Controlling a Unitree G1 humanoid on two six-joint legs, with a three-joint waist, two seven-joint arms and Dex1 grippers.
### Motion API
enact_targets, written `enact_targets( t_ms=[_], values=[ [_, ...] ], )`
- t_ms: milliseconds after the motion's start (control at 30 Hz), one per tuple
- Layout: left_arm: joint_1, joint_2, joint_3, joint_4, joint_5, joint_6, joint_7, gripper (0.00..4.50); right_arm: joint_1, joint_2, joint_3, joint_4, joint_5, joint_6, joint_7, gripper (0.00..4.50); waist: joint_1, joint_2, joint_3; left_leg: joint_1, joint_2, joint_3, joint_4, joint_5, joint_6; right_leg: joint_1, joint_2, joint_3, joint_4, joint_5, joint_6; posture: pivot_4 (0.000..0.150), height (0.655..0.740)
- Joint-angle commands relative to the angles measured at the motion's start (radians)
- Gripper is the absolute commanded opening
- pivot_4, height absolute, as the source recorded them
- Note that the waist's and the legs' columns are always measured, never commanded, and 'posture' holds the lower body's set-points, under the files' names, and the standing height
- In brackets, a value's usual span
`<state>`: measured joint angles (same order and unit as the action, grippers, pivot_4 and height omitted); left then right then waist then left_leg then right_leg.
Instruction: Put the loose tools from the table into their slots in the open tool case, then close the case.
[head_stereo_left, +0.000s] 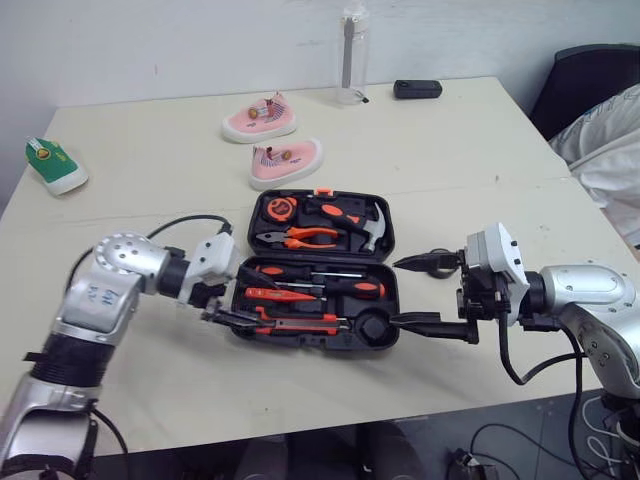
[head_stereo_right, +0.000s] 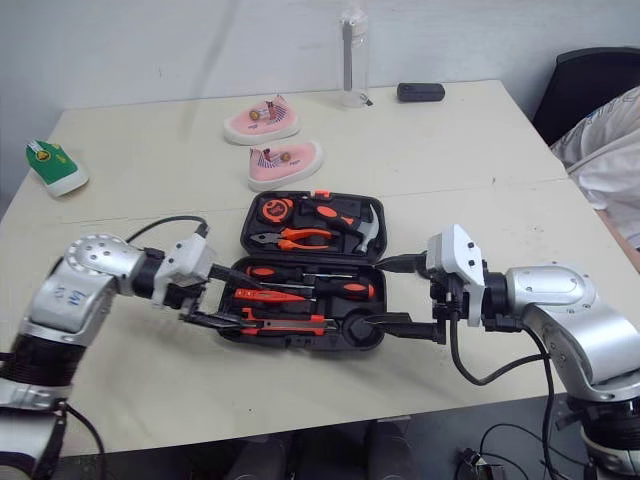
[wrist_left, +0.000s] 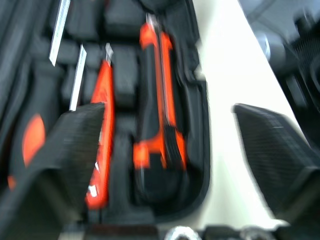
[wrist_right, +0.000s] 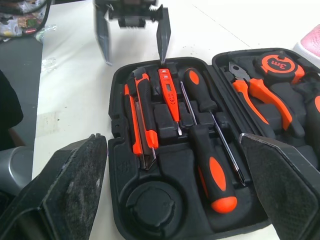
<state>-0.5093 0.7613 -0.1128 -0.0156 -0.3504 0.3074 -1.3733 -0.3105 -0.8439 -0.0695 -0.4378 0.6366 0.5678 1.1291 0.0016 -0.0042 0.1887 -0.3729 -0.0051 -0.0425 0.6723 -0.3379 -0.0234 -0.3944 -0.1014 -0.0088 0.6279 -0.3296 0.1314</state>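
Bench (head_stereo_left: 450, 150): pale, smooth laminate.

Tool case (wrist_right: 114, 135): lies open flat mid-bench. It is black moulded plastic, a stiff shell with rounded corners. I expect it to be heavy for its size.

- My left end effector (wrist_right: 134, 57) sits at the near half's left end, fingers apart, holding nothing.
- My right end effector (head_stereo_left: 396, 292) sits at the right end, likewise spread and empty.

Far half holds the steel hammer (head_stereo_left: 365, 228), pliers (head_stereo_left: 300, 237) and tape measure (head_stereo_left: 281, 208), so it should swing heavily. I would hold it by the outer rim near the orange latch (head_stereo_left: 322, 190).

Screwdrivers (wrist_right: 212, 170) have rubbery handles.

Matt plastic tool case (wrist_right: 120, 165), glossy screwdriver handle (wrist_right: 212, 170), smooth table (head_stereo_left: 450, 150), rough end effector pads (wrist_right: 75, 185)
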Motion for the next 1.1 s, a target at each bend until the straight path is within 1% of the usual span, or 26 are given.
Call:
enact_targets(
  t_ms=[33,100,133,167,367,567,833,967,1100],
  values=[
    [0.022,-0.041,0.029,0.034,0.015,-0.082,0.06,1.6,-0.017,0.006,-0.003,-0.011,0.011,-0.014,-0.002,4.5,-0.001,0.0,0.0,0.0,0.0,0.0,0.0,0.0,0.0,0.0,0.0,0.0,0.0,0.0,0.0,0.15,0.7269],
    [0.048,-0.066,0.018,0.043,0.024,-0.119,0.074,0.6,-0.018,0.01,-0.001,-0.012,0.013,-0.012,-0.007,4.5,-0.002,0.0,0.0,0.0,-0.001,0.0,0.0,0.0,0.0,0.0,0.0,0.0,0.0,0.0,0.0,0.15,0.7269],
    [0.059,-0.076,0.013,0.049,0.031,-0.142,0.079,0.42,-0.019,0.013,0.0,-0.012,0.015,-0.011,-0.009,4.5,-0.003,0.0,0.0,0.0,-0.001,0.0,0.0,0.0,0.0,0.0,0.001,0.0,0.0,0.0,0.0,0.15,0.7269],
    [0.068,-0.084,0.01,0.054,0.037,-0.159,0.083,0.02,-0.021,0.015,0.002,-0.011,0.016,-0.01,-0.012,4.5,-0.003,0.0,0.0,0.0,0.0,0.0,0.0,0.0,0.0,0.0,0.0,0.0,0.0,0.0,0.0,0.15,0.7269],
    [0.092,-0.113,0.002,0.065,0.045,-0.193,0.102,0.02,-0.033,0.025,0.008,-0.004,0.016,-0.005,-0.021,4.5,0.001,0.0,0.0,0.0,0.0,0.0,0.002,0.0,0.0,0.0,0.0,0.0,0.0,0.0,0.0,0.15,0.7269],
    [0.112,-0.111,-0.02,0.065,0.07,-0.213,0.105,0.02,-0.035,0.025,0.008,0.001,0.019,0.001,-0.024,4.5,0.001,0.0,0.0,0.0,-0.001,0.0,0.003,0.0,0.0,0.0,-0.001,0.0,0.0,0.0,0.0,0.15,0.7269],
    [0.143,-0.062,-0.086,0.153,0.189,-0.309,0.093,0.02,-0.044,0.029,0.01,0.005,0.023,0.008,-0.029,4.5,-0.002,0.0,0.0,0.002,-0.001,0.0,0.003,0.0,0.0,0.001,-0.001,0.0,0.0,0.0,0.0,0.15,0.7269],
    [0.148,-0.042,-0.128,0.156,0.235,-0.32,0.107,0.02,-0.047,0.031,0.012,0.011,0.02,0.009,-0.031,4.5,-0.004,0.004,-0.004,0.003,-0.001,0.001,0.002,0.0,0.0,0.002,0.0,0.0,0.0,0.0,0.0,0.15,0.7269],
    [0.136,-0.045,-0.16,0.165,0.263,-0.311,0.122,0.02,-0.044,0.036,0.009,0.01,0.022,0.01,-0.037,4.5,-0.003,0.005,-0.007,0.004,-0.001,0.001,0.002,0.0,0.0,0.002,0.001,0.001,0.0,0.0,0.0,0.15,0.7269]
  ],
)
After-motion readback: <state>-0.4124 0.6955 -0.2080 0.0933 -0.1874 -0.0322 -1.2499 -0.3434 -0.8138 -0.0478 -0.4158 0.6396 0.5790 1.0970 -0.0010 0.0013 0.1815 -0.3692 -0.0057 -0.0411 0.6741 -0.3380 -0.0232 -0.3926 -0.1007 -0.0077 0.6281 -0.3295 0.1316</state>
